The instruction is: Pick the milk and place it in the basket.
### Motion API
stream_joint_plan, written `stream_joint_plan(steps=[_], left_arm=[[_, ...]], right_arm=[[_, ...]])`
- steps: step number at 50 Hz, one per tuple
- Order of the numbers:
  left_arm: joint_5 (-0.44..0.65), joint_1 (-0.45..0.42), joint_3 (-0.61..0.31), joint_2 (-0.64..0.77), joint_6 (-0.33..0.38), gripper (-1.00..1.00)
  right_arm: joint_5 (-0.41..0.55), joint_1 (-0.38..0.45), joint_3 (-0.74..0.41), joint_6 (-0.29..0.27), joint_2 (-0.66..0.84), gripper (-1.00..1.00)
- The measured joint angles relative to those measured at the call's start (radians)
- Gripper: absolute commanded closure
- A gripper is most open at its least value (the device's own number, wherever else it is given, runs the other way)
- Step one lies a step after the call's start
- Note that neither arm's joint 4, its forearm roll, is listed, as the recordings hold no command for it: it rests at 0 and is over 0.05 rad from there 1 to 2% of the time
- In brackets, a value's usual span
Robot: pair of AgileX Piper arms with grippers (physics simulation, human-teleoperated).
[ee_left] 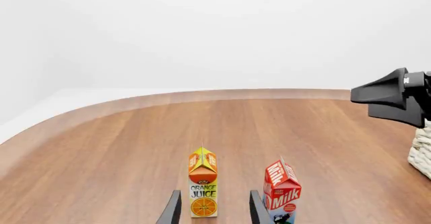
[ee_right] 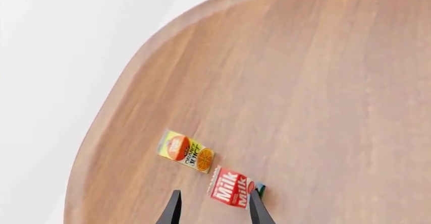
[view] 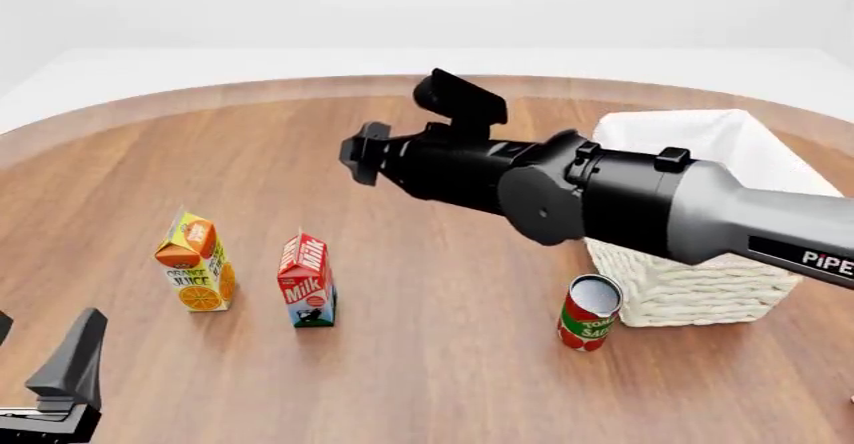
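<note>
In the left wrist view, the left gripper (ee_left: 214, 210) is open and holds nothing. The orange juice carton (ee_left: 203, 182) stands between its fingertips but further away. The milk (ee_left: 281, 190) stands just beside the juice.

In the front view, the milk (view: 307, 282) stands upright on the desk (view: 427, 364), well apart from the basket (view: 697, 214). A red can (view: 589, 312) stands just beside the basket. The right arm (view: 601, 199) reaches high over the desk.

In the right wrist view, the right gripper (ee_right: 214, 209) is open and empty, up above the milk (ee_right: 232, 187).

Bright, even light is spread over the table (view: 427, 264). Only faint, soft shadows are cast beside the cartons. Everything is rendered sharply, without glare or blur.
</note>
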Motion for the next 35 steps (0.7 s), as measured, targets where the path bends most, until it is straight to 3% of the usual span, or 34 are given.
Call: stream_joint_plan(steps=[15, 35], left_arm=[[0.0, 0.0, 0.0, 0.0, 0.0, -1.0], [0.0, 0.0, 0.0, 0.0, 0.0, -1.0]], right_arm=[[-0.021, -0.006, -0.026, 0.035, 0.074, -1.0], [-0.083, -0.012, -0.004, 0.139, 0.138, -1.0]])
